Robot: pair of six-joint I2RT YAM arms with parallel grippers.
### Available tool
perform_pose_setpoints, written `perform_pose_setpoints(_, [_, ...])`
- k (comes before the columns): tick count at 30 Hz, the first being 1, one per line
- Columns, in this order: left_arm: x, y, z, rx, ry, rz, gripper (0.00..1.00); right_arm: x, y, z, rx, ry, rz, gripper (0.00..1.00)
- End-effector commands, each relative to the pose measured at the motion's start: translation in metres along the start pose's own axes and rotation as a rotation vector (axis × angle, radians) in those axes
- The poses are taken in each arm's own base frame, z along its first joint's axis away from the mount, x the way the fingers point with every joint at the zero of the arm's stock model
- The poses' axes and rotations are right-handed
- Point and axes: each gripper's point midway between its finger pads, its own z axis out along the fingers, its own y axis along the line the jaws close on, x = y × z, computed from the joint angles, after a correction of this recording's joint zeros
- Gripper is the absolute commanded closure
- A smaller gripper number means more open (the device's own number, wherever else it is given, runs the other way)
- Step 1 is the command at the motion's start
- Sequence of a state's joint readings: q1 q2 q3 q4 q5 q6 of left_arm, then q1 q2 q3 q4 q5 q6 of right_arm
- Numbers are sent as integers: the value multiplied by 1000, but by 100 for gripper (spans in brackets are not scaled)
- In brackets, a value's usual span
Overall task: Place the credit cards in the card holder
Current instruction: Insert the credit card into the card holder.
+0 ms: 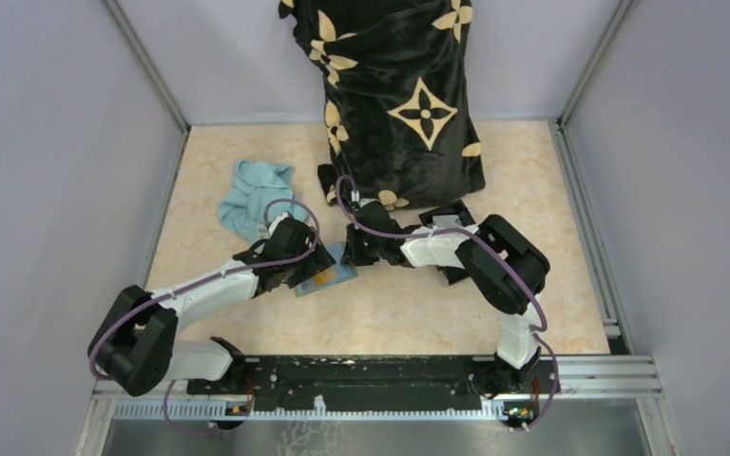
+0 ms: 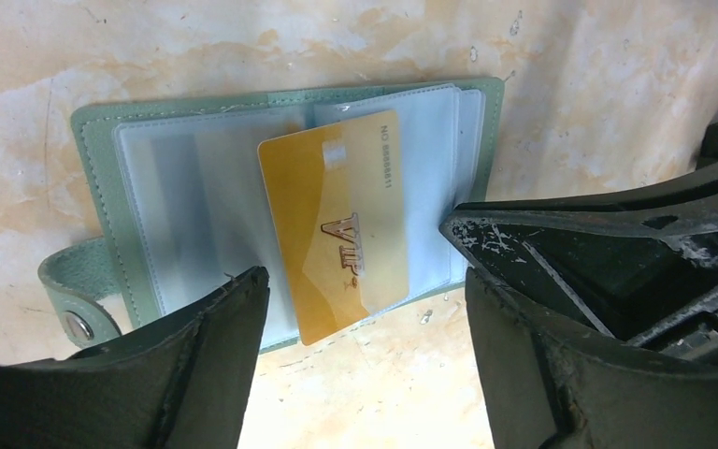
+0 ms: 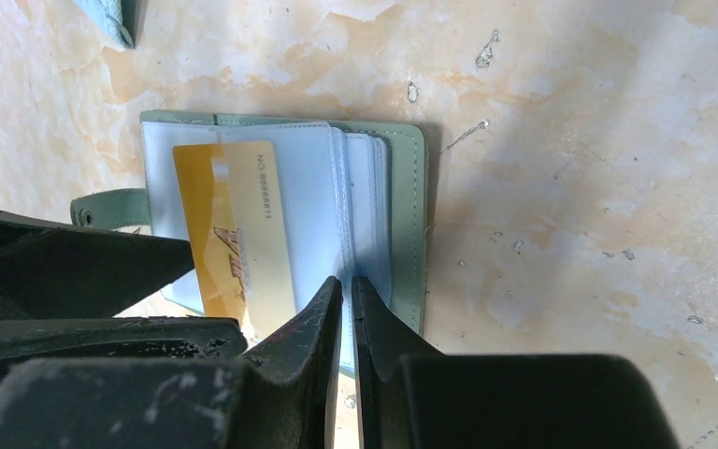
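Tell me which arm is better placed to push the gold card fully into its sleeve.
Left, probably: the left gripper is open astride the protruding end of the gold card, while the right gripper is shut on the card holder, steadying it.

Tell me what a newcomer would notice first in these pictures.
A gold VIP card lies partly under a clear sleeve of the open green card holder in the middle of the table. The left gripper is above it, fingers spread, and the right gripper pinches a sleeve edge between its fingers. Behind them a big black cloth with tan flowers drapes down at the far side, and a light blue cloth lies crumpled to its left.
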State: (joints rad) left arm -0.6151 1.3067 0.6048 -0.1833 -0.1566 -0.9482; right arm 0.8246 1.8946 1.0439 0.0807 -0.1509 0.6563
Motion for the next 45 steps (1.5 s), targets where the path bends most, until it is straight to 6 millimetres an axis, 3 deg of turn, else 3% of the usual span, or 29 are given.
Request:
perform_pose_setpoints(1, [-12, -16, -7, 70, -54, -38, 19, 34, -46, 9, 180, 86, -25, 90])
perform_pose_setpoints(7, [-17, -27, -10, 86, -43, -30, 25, 34, -45, 9, 172, 85, -25, 90])
perform_pose_setpoints(15, [-8, -23, -3, 68, -7, -27, 27, 33, -43, 9, 163, 80, -28, 90])
perform_pose_setpoints(22, [-35, -26, -32, 95, -131, -46, 30, 33, -42, 9, 157, 81, -33, 90])
perform_pose_setpoints(26, [-46, -16, -47, 76, -205, -23, 52, 33, -41, 9, 149, 80, -34, 90])
perform_pose_setpoints(30, [-36, 10, -38, -29, -183, 28, 78, 31, -39, 9, 143, 77, -34, 90])
perform_pose_setpoints(32, [-28, 20, -31, -63, -151, 49, 98, 30, -38, 8, 142, 73, -36, 90])
perform_pose_setpoints(37, [-9, 34, -15, -110, -82, 63, 100, 28, -37, 8, 139, 72, -40, 90])
perform_pose_setpoints(45, [-4, 37, -6, -123, -65, 74, 100, 30, -39, 10, 141, 78, -42, 89])
